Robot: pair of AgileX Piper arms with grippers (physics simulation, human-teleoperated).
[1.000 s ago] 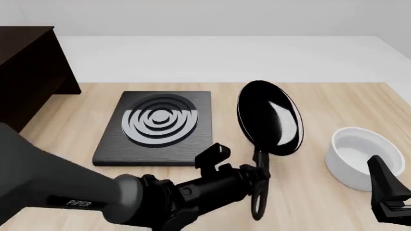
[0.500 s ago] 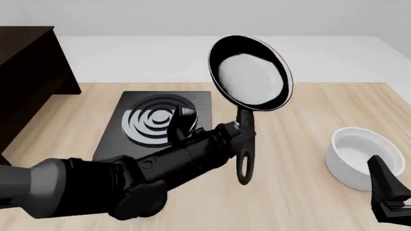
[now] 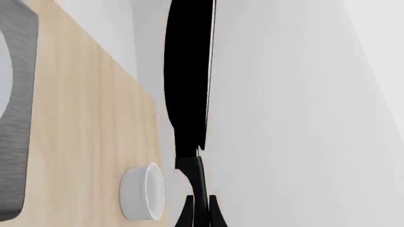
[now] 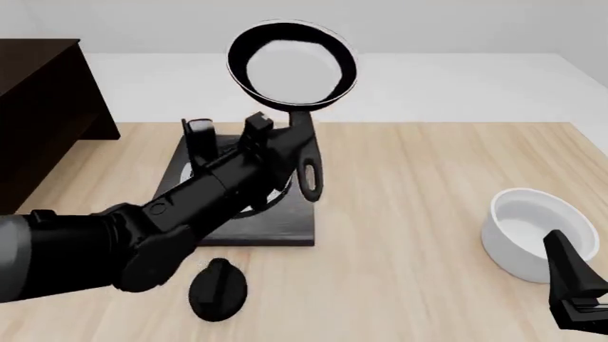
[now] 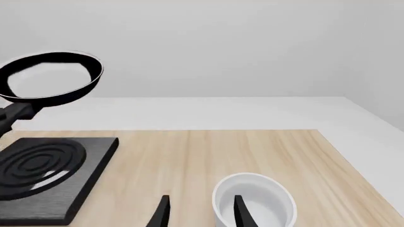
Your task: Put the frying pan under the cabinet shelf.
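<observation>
With our left gripper (image 4: 278, 146) pinching the frying pan (image 4: 290, 66) aloft by its handle, a swing toward the cabinet shelf (image 4: 43, 114) at nine o'clock could twist it loose, while our right gripper (image 5: 198, 210) idles spread.

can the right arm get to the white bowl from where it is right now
Probably yes. The right gripper hangs open just short of the white bowl, one finger already over its rim in the right wrist view, with nothing between them. The left gripper holds the frying pan well away.

Glossy black arms, tapered black fingers (image 5: 241, 213)
</observation>
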